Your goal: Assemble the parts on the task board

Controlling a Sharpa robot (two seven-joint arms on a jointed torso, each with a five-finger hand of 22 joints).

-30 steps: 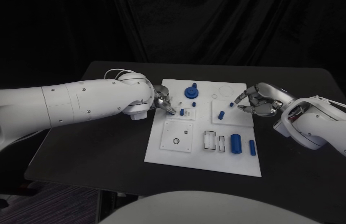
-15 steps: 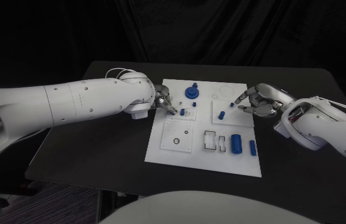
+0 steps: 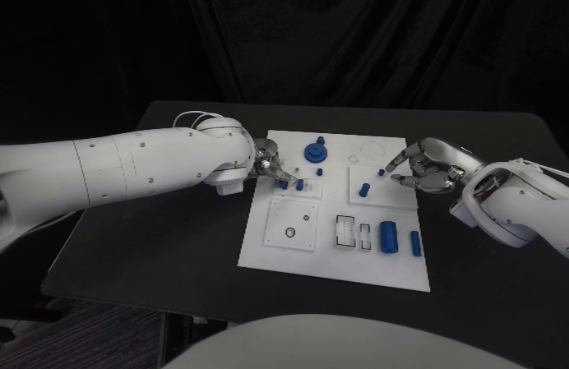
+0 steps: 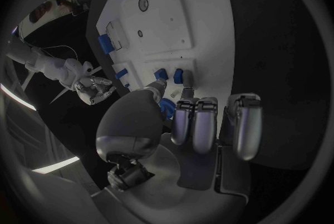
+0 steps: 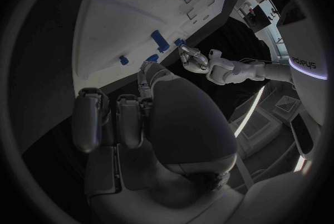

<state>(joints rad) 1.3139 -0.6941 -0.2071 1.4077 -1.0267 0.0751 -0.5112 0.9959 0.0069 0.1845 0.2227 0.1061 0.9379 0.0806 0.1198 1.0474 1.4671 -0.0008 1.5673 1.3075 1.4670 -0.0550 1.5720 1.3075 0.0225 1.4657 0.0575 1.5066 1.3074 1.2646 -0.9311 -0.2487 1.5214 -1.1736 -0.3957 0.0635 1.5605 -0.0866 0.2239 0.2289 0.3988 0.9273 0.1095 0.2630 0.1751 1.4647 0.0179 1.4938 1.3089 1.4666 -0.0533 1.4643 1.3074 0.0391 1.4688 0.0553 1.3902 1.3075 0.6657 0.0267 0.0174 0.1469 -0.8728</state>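
The task board [image 3: 333,258] is lying in the middle of the black surface [image 3: 142,246], with blue parts [image 3: 390,238] sitting on it. The left hand [image 3: 267,168] is hovering at the board's left edge, fingertips beside two small blue pegs [image 3: 290,185], whether gripping one I cannot tell. The right hand [image 3: 424,170] is curling at the board's right edge, fingers near a small blue piece [image 3: 381,172], grip unclear.

Nine blue parts [image 3: 389,237] (mostly small ones), one task board [image 3: 320,258].

Matt white task board [image 3: 335,254], glossy blue plastic parts [image 3: 390,237], matt black table [image 3: 154,246].
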